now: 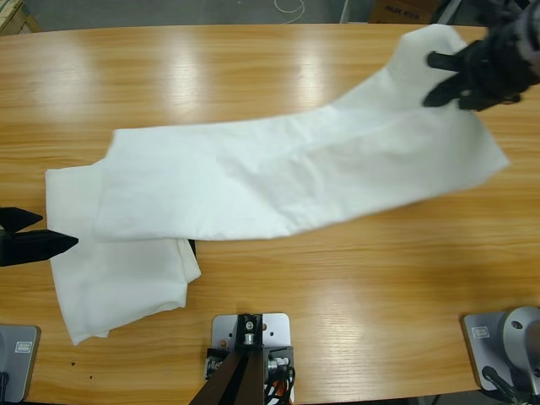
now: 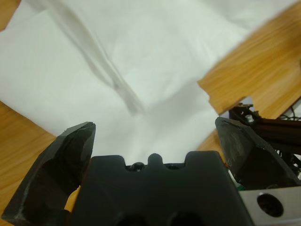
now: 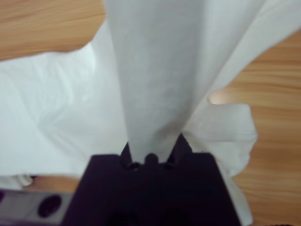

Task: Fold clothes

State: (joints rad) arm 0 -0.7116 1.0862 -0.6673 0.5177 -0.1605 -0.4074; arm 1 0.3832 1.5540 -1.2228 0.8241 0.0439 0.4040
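Observation:
A white T-shirt [image 1: 278, 181] stretches across the wooden table [image 1: 380, 287] from the left to the upper right. My right gripper [image 1: 460, 76] is shut on its right end and holds that end up off the table. In the right wrist view the cloth [image 3: 155, 84] rises straight out of the pinched right gripper [image 3: 153, 150]. The shirt's left part [image 1: 118, 278] lies flat, with a separate folded white cloth under it. At the folded cloth's left edge my left gripper [image 1: 59, 230] stands open. The left wrist view shows the left gripper [image 2: 155, 125] spread wide, with the white cloth [image 2: 141, 61] just ahead and nothing held.
Bare wood lies in front of the shirt at the right and along the table's far side [image 1: 211, 67]. Beyond the far edge a cardboard box [image 1: 405, 8] and a white cable [image 1: 291, 7] sit on the floor.

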